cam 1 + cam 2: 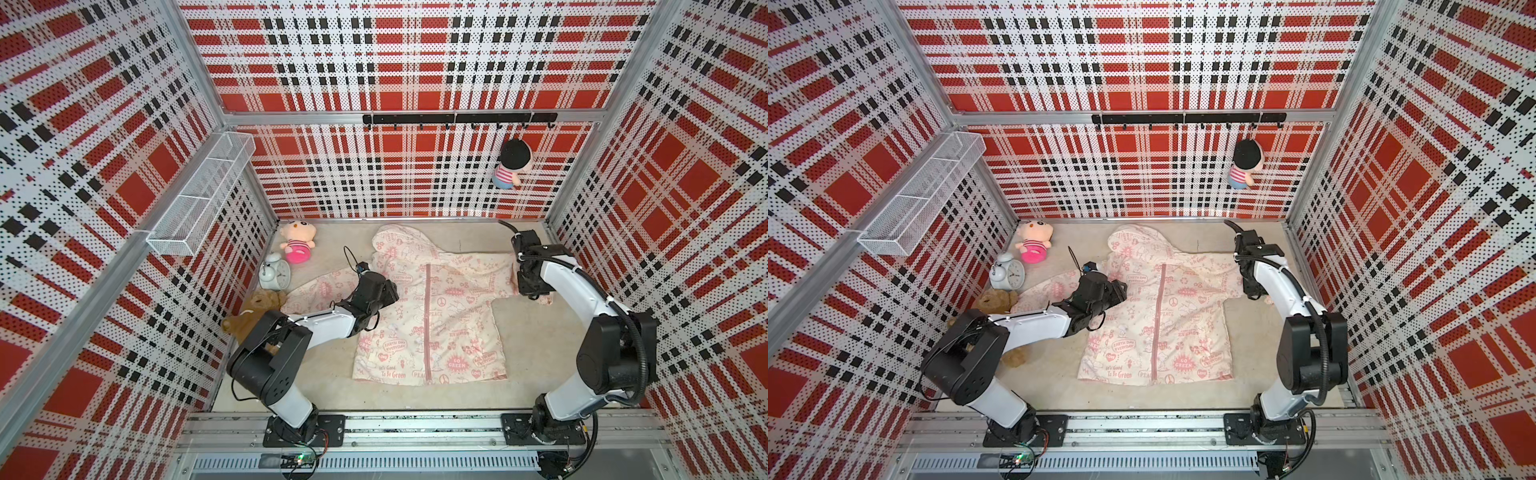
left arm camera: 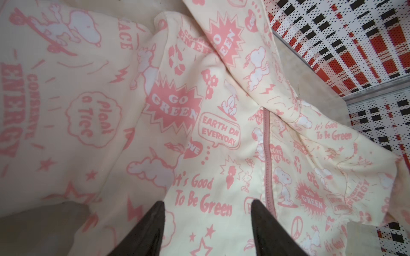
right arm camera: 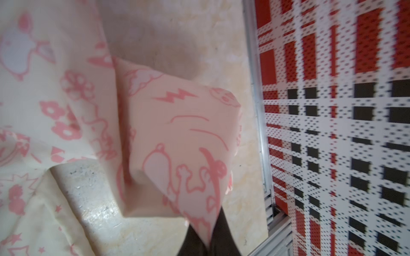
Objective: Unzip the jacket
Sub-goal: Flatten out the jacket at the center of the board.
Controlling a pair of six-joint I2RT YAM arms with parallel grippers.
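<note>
The cream jacket (image 1: 453, 328) (image 1: 1183, 332) with pink print lies flat on the beige floor, hood toward the back wall. Its pink zipper (image 1: 428, 316) (image 1: 1158, 320) (image 2: 267, 159) runs shut down the middle. My left gripper (image 1: 390, 291) (image 1: 1120, 291) (image 2: 208, 202) hovers open over the chest panel beside the zipper, with only printed cloth between its fingers. My right gripper (image 1: 534, 294) (image 1: 1256, 296) (image 3: 207, 235) is shut on the end of the jacket's right sleeve (image 3: 177, 133), which is lifted and folded up off the floor, with pink lining showing.
A teddy bear (image 1: 253, 307), a white alarm clock (image 1: 275, 272) and a pink doll (image 1: 296, 245) sit at the left wall. Another doll (image 1: 511, 164) hangs from the hook rail (image 1: 457, 118). A wire basket (image 1: 203, 195) juts from the left wall.
</note>
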